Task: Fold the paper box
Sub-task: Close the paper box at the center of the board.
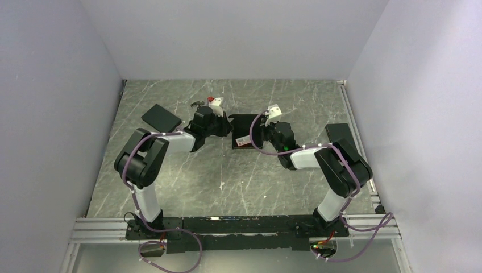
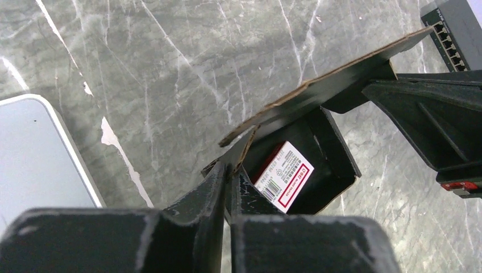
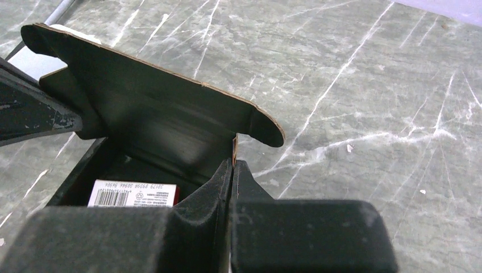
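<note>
The left gripper [image 2: 230, 170] sits at the bottom middle of its own view. It is squeezed nearly tight and pinches a thin side wall of the matte black cardboard paper box [image 2: 318, 142] at a corner. The right gripper [image 3: 233, 166], at the bottom middle of its view, is squeezed tight too, with the brown edge of the other side wall between its tips. So each arm holds one side. In the top view the box sits in the middle of the frame, between both arms, on the grey marble-look table [image 1: 187, 182].

Inside the box lies a small white packet with a barcode and red trim [image 2: 284, 182]. Above it the wide lid flap [image 3: 153, 108] leans up and over, not shut yet.

I think the walls are done and the lid is the step now. The next move needs the lid pushed down and its ears tucked inside, so one gripper may have to let go.

Only the right wrist view shows the round ears [image 3: 267, 128]. The left wrist view shows a pale grey flat case with round corners [image 2: 34, 159] at the left.
</note>
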Controlling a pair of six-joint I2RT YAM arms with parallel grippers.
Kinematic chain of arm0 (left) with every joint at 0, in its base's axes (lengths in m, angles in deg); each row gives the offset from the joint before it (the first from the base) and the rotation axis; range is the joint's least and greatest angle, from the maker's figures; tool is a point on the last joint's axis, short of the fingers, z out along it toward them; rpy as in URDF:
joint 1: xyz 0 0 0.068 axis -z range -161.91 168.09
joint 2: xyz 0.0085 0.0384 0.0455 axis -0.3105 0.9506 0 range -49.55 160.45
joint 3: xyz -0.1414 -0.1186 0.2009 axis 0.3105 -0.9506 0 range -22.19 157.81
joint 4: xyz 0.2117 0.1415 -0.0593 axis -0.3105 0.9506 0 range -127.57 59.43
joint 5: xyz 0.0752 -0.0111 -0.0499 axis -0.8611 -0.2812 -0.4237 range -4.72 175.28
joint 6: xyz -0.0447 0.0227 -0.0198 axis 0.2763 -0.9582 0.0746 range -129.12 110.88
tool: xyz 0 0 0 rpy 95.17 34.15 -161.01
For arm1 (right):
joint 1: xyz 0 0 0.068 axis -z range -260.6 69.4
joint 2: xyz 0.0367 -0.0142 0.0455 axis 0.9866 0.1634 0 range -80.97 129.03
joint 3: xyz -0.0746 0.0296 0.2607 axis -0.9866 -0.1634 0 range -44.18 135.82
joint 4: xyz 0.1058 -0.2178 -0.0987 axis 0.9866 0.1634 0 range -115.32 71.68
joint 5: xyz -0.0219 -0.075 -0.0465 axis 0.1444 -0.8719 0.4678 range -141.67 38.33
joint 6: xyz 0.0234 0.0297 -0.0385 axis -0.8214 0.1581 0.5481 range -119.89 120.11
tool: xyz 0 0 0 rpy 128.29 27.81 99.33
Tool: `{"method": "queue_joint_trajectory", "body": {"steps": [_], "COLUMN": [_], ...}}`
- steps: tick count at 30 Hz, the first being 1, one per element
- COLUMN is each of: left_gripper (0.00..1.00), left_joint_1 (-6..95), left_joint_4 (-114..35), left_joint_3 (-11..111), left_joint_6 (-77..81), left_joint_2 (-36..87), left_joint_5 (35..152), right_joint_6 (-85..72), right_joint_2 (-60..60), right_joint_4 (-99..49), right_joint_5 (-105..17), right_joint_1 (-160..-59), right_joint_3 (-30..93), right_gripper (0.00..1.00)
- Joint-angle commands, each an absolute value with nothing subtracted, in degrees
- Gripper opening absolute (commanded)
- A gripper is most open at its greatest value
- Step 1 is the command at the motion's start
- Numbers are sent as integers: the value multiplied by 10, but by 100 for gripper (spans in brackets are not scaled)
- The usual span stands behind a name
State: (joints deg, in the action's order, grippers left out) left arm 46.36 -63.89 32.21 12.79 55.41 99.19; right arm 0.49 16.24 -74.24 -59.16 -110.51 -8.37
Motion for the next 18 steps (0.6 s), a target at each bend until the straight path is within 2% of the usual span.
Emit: {"method": "queue_joint_trajectory", "body": {"steps": [1,3,12,18], "left_gripper": [5,0,0,0], "left_joint_1": [475,479,514,550], "left_joint_4": [-648,-642,-626,-655], "left_joint_3": [349,355,385,372], "left_joint_6": [143,139,151,160], "left_joint_2": [557,558,579,592], "left_joint_5": [956,941,768,669], "right_joint_6": [4,8,-27,-87], "right_joint_2": [170,174,211,205], "right_joint_4": [-735,-740,-752,-704], "right_joint_5": [-605,-614,-666,-674], "right_joint_1": [-1110,-1111,-1127,-1132], "right_joint_3": [-61,-58,-20,-18], "right_gripper": [0,0,0,0]}}
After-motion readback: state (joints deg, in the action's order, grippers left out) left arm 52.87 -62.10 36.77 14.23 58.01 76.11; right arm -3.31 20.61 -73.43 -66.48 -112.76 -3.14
